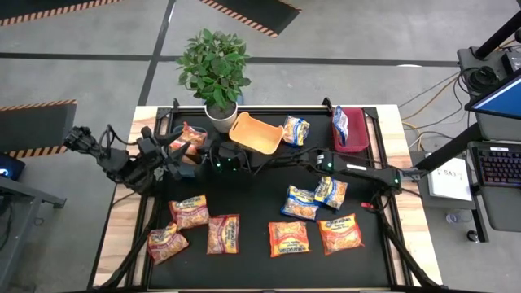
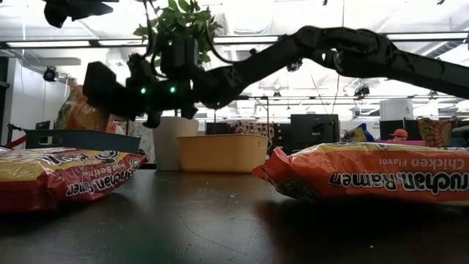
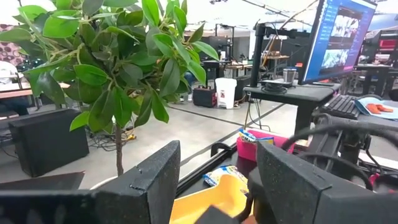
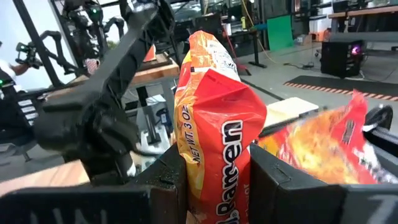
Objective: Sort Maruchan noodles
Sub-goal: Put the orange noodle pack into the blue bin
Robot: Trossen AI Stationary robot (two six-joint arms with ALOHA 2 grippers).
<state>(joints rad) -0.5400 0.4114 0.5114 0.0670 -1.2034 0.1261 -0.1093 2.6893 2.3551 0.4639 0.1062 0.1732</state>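
Holding one noodle packet up by the bins

The right gripper (image 4: pixel 211 180) reaches across the table and has its two fingers clamped on an orange noodle packet (image 4: pixel 214 124), held up off the table near the plant pot (image 1: pixel 220 116). The left gripper (image 3: pixel 214 186) is close by, near the back left of the table. Its fingers are apart with nothing between them. More noodle packets (image 1: pixel 285 232) lie flat on the black mat (image 1: pixel 252 195). One blue-and-yellow packet (image 1: pixel 295 129) sits just beside the orange bin (image 1: pixel 254 133). Another stands in the red bin (image 1: pixel 351 140).
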